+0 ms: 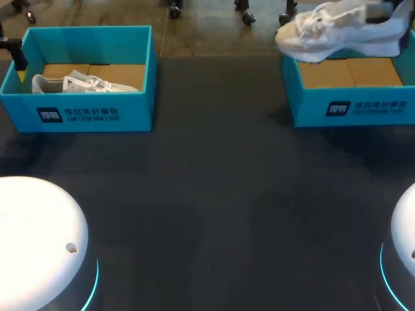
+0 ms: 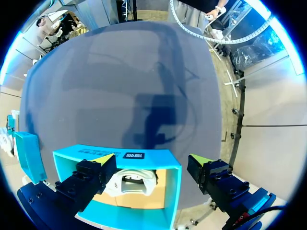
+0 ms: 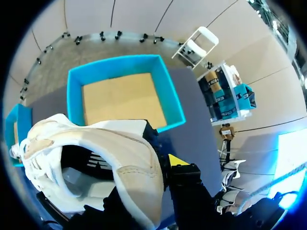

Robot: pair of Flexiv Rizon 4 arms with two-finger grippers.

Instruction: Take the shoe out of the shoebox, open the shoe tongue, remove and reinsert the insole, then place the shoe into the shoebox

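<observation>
Head view: I am holding the white sneaker (image 1: 337,29) above its shoebox (image 1: 353,107), right gripper (image 3: 160,165) clamped on it, left gripper (image 2: 152,160) splayed; next, probably setting it down.

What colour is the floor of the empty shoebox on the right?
Tan cardboard brown; the shoebox floor shows best in the right wrist view.

Blurred raised shoe (image 1: 343,32), head view
</observation>
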